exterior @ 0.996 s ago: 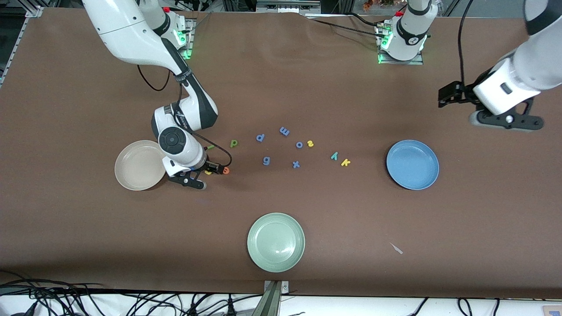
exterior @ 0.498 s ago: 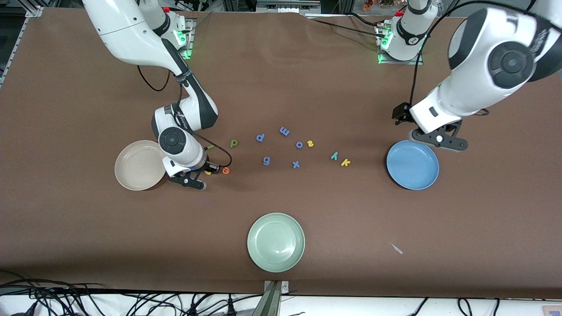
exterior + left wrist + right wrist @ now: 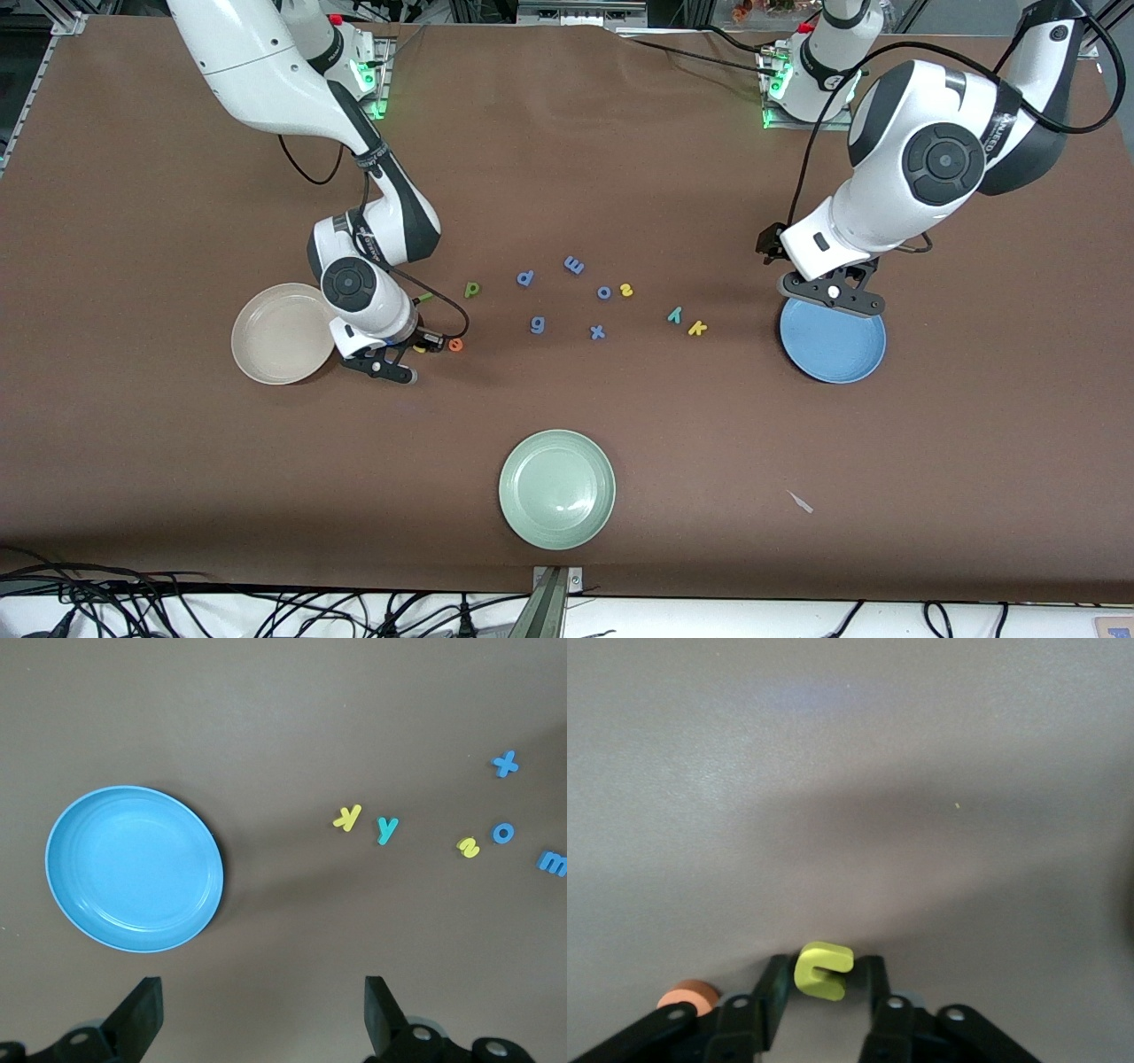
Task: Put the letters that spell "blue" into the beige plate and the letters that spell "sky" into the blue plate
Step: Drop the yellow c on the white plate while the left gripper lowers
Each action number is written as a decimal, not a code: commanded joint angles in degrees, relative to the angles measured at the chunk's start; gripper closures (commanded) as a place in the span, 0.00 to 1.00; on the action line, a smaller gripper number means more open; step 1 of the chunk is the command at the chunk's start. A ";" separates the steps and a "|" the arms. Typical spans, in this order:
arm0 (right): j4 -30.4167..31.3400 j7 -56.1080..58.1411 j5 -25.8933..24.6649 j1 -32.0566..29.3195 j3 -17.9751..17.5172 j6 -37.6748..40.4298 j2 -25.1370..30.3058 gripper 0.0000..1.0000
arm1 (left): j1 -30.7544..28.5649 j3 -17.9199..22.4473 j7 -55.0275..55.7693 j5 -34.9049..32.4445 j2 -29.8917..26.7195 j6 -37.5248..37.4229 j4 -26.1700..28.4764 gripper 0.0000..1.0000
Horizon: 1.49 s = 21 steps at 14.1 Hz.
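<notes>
My right gripper [image 3: 416, 347] is low on the table beside the beige plate [image 3: 266, 341], its fingers shut on the yellow u [image 3: 824, 971]. The orange e [image 3: 455, 345] lies just beside it, apart from the fingers [image 3: 766, 997]. The dark green b/p letter [image 3: 472, 289] and the thin green l [image 3: 425, 297] lie a little farther from the camera. My left gripper [image 3: 263, 1019] hangs open and empty over the edge of the blue plate [image 3: 837, 346]. Yellow s [image 3: 626, 290], teal y [image 3: 675, 315] and yellow k [image 3: 697, 328] rest mid-table.
Several all-blue letters, among them an m [image 3: 574, 264], a g [image 3: 537, 325] and an x [image 3: 598, 332], are scattered mid-table. A pale green plate [image 3: 556, 488] sits near the front edge. A small white scrap [image 3: 800, 501] lies nearer the camera than the blue plate.
The right gripper's fingers have closed in onto the yellow u. The left arm has swung in from its end of the table to over the blue plate's edge.
</notes>
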State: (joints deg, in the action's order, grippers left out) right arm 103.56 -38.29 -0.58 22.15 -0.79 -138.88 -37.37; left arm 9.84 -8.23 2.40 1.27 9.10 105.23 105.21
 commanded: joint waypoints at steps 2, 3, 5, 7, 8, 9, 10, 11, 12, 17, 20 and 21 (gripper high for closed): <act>0.16 -0.38 0.40 0.17 0.18 -0.52 -0.33 0.76 | 0.01 0.24 0.59 1.63 1.26 0.67 0.26 0.00; 0.07 -0.29 0.40 0.17 0.18 -0.43 -0.33 0.77 | 0.27 -0.20 0.76 1.90 2.48 1.99 0.26 0.00; -0.81 0.06 0.49 0.17 0.18 0.01 -0.07 0.78 | 0.80 -1.17 2.16 6.53 3.46 5.59 1.56 0.00; -3.26 0.06 0.49 0.26 0.18 4.21 0.11 0.79 | 0.97 -2.74 4.62 9.19 3.55 11.11 4.90 0.00; -4.06 0.41 0.49 0.08 0.26 6.58 0.37 0.79 | 1.06 -4.06 6.37 9.19 3.64 13.84 6.57 0.00; -4.50 1.28 0.40 -0.09 0.44 8.61 1.15 0.79 | 1.24 -5.64 9.26 9.19 3.64 16.48 8.06 0.00; -4.42 3.73 0.40 -0.27 0.70 10.19 2.12 0.79 | 1.85 -6.78 11.90 9.11 3.99 18.50 9.21 0.00; -4.07 6.62 0.40 -0.44 1.23 11.86 3.00 0.79 | 2.20 -7.93 14.10 9.11 4.43 20.52 10.27 0.00; -3.28 10.39 0.49 -0.53 2.80 13.79 4.49 0.79 | 2.47 -8.98 15.52 9.02 5.47 22.89 10.88 0.00; 6.12 28.07 0.49 -0.62 11.15 14.51 12.75 0.79 | 8.61 -9.00 22.81 8.58 15.31 36.96 10.81 0.00; 9.47 36.85 0.49 -0.62 15.98 14.69 14.61 0.79 | 13.79 -4.89 24.50 8.49 20.15 40.32 8.35 0.00; 9.82 38.89 0.49 -0.71 17.56 14.69 14.18 0.79 | 15.98 -2.95 24.50 8.49 21.29 40.41 7.30 0.00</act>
State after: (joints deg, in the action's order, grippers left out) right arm 110.06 -4.23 -0.57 21.23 14.49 -123.99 -25.11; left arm 21.79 -15.18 26.26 9.15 27.66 145.60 116.14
